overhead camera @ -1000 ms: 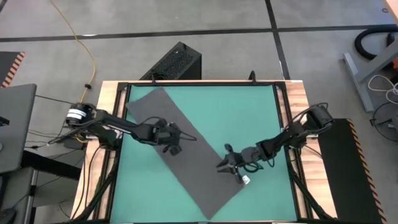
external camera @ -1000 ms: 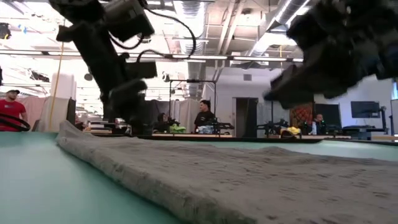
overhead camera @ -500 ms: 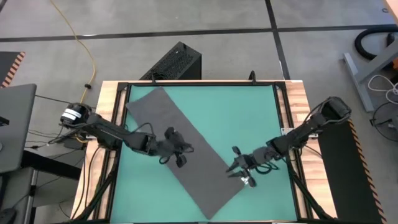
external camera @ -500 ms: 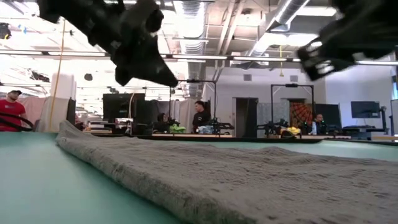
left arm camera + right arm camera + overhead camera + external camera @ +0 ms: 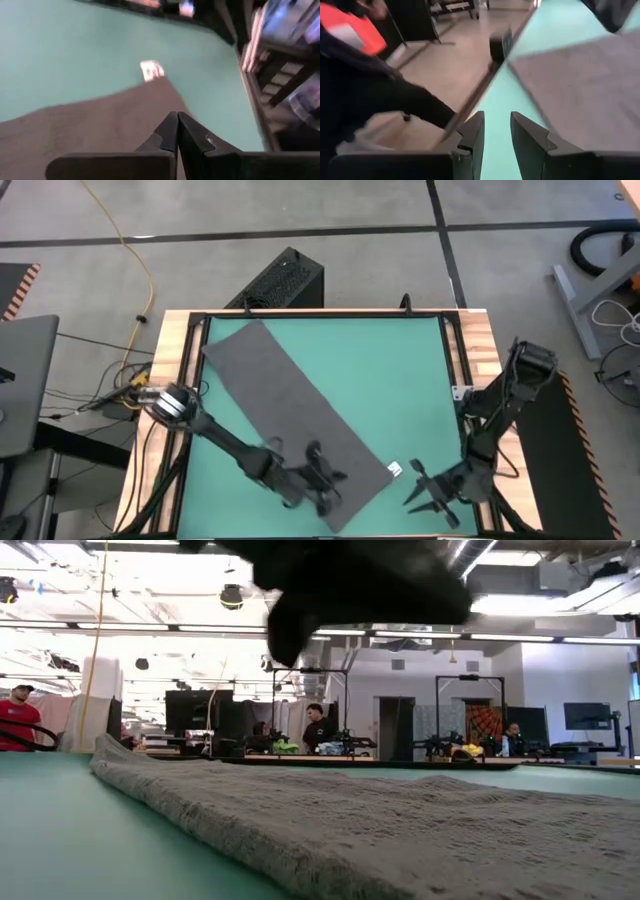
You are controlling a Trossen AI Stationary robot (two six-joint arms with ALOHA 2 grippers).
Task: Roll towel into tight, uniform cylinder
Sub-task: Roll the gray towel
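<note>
Grey concrete floor surrounds the teal table (image 5: 400, 370), which fills the middle of the overhead frame. The dark grey towel (image 5: 285, 415) lies flat, running diagonally from upper left to lower centre. Over its lower end hangs the left gripper (image 5: 325, 490), fingers pressed together, holding nothing. At lower right, the right gripper (image 5: 428, 495) stands partly open and empty, beside the small white tag (image 5: 393, 470).

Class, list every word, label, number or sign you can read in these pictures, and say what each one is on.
None can be read.
White tag at the towel corner: any print is too small in the high view and too blurred in the left wrist view.
Background screens in the low view: no legible text.
</note>
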